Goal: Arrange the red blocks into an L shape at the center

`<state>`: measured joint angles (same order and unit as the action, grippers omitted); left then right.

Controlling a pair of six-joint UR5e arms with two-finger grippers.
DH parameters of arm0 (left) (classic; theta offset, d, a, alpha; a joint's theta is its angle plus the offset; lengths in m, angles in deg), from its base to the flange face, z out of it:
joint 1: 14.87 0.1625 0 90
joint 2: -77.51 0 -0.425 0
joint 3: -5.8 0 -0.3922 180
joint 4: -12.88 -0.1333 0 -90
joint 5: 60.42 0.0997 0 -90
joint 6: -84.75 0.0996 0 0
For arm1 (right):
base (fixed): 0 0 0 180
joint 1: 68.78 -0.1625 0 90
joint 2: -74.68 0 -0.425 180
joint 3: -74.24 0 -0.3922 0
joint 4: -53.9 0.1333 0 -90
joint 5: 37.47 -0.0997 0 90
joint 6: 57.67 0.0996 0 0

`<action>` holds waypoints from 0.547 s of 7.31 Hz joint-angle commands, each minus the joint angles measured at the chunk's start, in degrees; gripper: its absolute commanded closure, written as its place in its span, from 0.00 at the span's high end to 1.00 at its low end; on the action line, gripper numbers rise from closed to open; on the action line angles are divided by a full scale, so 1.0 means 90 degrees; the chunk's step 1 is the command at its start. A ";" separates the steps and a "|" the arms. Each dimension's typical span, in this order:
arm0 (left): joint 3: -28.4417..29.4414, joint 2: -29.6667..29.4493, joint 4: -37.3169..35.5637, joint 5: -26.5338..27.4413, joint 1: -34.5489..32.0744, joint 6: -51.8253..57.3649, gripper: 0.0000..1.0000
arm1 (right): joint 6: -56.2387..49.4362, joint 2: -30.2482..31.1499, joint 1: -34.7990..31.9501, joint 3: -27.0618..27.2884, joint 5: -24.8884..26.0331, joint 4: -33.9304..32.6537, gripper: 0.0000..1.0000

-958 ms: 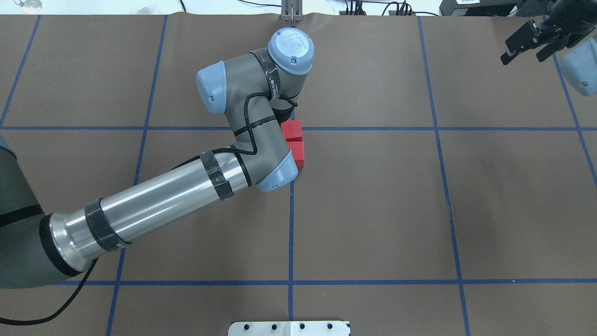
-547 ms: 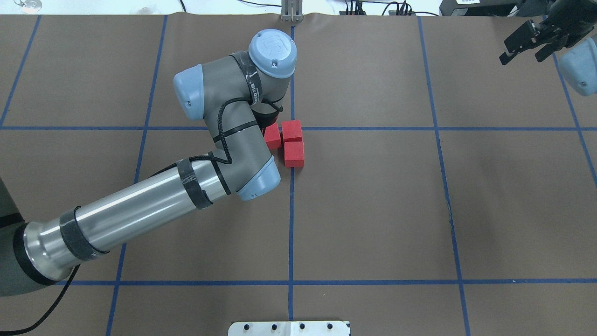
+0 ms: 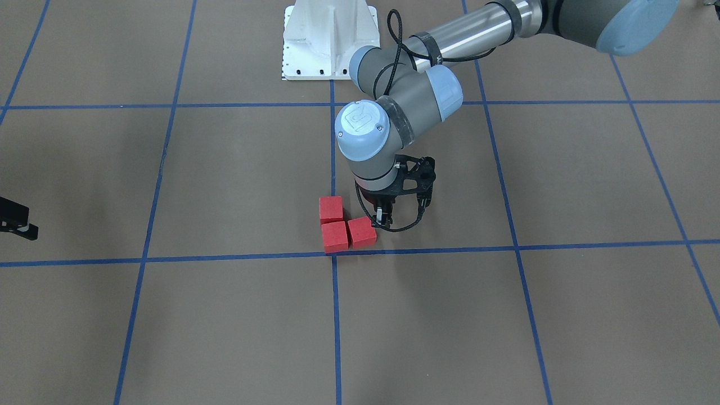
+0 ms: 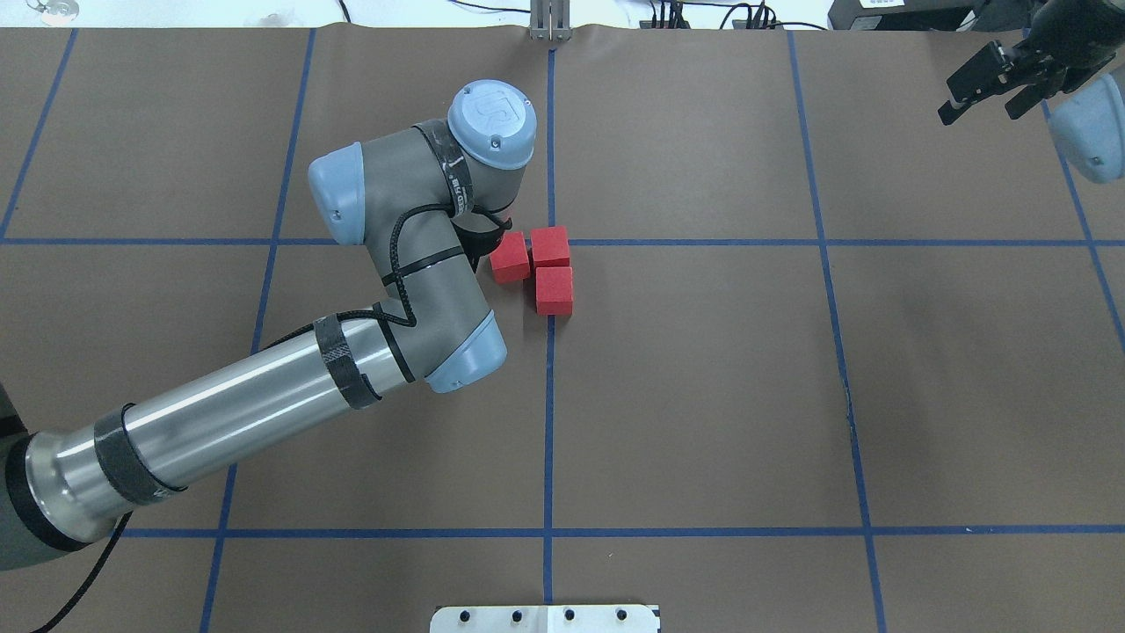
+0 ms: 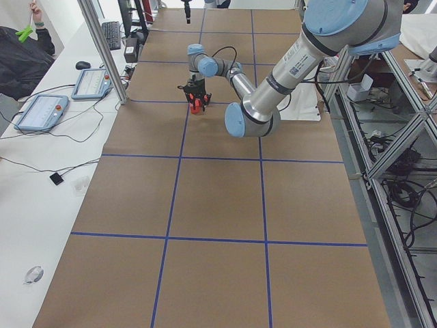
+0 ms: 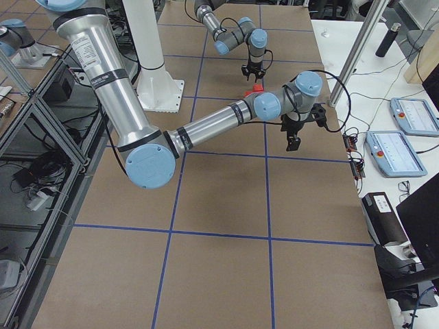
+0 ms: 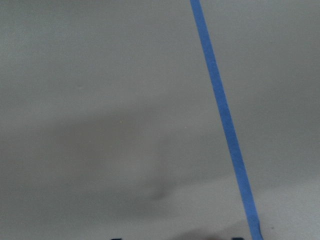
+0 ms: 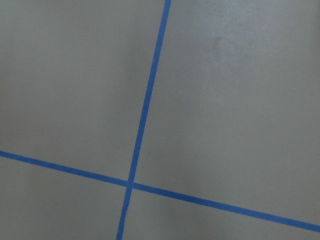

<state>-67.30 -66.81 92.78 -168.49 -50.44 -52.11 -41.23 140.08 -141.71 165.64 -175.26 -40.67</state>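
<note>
Three red blocks set in an L just beside the center. Left gripper alongside, fingers closing, empty. Right gripper well apart, fingers spread.

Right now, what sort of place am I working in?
Probably a robotics lab work cell: a brown table gridded with blue tape, aluminium frame posts beside it, and teach pendants on the side bench.

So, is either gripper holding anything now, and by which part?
Nothing is held. The left gripper hangs beside the red blocks, jaws empty; the right gripper too.
</note>
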 commanded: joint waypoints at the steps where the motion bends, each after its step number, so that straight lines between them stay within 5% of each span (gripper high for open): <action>1: 0.0163 0.0001 0.0039 -0.0003 0.0027 0.0012 0.00 | -0.0001 0.0018 0.0007 0.0011 0.0008 0.0000 0.99; 4: 0.0153 -0.0028 0.0097 -0.0003 0.0026 0.0012 0.00 | -0.0001 0.0009 -0.0003 0.0011 0.0008 0.0000 0.99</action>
<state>-65.93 -66.98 93.37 -168.52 -50.21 -52.01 -41.24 140.18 -141.72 165.73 -175.20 -40.67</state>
